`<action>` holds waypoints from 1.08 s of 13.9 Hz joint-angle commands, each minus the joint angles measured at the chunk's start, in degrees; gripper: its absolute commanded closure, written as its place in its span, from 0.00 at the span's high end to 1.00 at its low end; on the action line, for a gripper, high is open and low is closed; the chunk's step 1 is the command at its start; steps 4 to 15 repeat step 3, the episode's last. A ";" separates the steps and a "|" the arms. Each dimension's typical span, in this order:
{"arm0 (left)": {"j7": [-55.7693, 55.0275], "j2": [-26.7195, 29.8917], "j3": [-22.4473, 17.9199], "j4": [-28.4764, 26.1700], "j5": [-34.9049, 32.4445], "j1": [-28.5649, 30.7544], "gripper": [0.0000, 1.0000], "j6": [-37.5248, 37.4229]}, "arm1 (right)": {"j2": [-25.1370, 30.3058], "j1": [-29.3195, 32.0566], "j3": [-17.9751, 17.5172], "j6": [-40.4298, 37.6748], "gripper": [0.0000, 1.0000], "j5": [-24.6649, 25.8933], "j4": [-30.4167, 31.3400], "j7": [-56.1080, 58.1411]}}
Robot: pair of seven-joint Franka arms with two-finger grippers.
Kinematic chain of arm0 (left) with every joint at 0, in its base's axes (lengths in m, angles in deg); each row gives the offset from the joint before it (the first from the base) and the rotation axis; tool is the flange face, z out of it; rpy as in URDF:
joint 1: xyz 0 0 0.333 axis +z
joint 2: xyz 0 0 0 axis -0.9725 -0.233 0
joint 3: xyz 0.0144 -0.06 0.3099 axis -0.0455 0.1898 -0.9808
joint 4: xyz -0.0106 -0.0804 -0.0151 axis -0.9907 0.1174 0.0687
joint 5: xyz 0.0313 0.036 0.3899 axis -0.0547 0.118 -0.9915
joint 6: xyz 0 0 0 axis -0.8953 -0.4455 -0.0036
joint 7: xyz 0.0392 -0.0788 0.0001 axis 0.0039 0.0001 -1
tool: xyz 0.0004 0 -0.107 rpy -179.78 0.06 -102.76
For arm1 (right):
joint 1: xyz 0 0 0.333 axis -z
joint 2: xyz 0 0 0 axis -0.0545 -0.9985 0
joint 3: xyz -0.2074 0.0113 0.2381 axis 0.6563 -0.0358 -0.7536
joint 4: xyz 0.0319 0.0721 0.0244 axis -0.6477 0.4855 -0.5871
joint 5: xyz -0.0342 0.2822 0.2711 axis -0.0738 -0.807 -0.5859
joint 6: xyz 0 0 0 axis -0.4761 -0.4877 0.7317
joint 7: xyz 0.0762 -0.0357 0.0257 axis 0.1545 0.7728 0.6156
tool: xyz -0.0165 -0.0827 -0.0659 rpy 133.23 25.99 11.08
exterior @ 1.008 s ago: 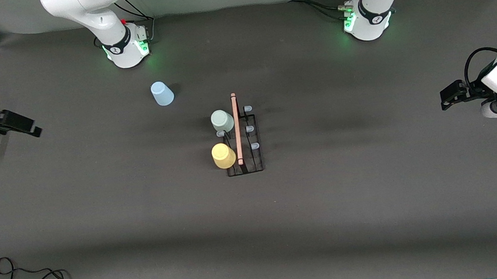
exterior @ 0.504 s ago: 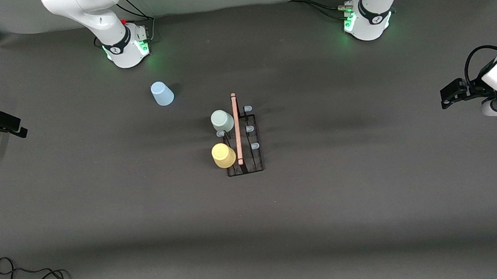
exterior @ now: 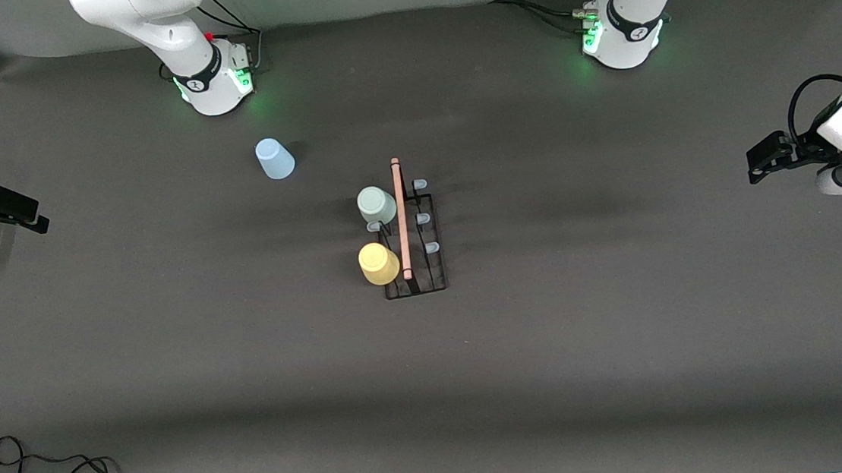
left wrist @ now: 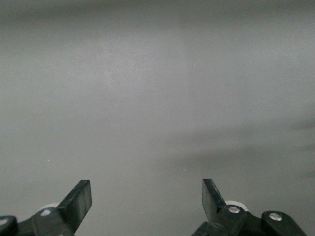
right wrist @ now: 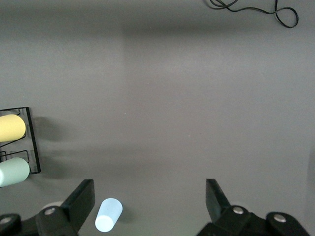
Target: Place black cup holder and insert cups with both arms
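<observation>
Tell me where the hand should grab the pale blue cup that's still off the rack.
Grip the pale blue cup across its side walls, coming from above. It appears to stand upside down on the table, apart from the black cup holder, with bare space all around. The right hand, open at its end of the table, is probably best placed.

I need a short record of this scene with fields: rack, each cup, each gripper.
rack: black cup holder at mid-table, wooden handle on top
green cup: upside down on a peg
yellow cup: upside down on a peg, nearer the front camera than the green one
blue cup: on the table, off the rack, toward the right arm's base
left gripper: open, empty, waiting at its table end
right gripper: open, empty, at its table end
</observation>
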State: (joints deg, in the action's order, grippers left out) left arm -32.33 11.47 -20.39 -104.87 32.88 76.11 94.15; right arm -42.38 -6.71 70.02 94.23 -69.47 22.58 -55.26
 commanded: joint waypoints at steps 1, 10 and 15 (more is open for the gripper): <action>-0.82 1.72 -0.12 -1.37 -0.84 -0.38 1.00 -0.29 | 1.11 -0.20 0.04 0.02 1.00 1.24 0.98 1.17; -0.82 1.98 -0.12 -1.72 -0.84 -0.47 1.00 -1.25 | 1.11 -0.20 0.04 0.02 1.00 1.24 0.98 1.08; -0.82 1.98 -0.12 -1.72 -0.84 -0.47 1.00 -1.25 | 1.11 -0.20 0.04 0.02 1.00 1.24 0.98 1.08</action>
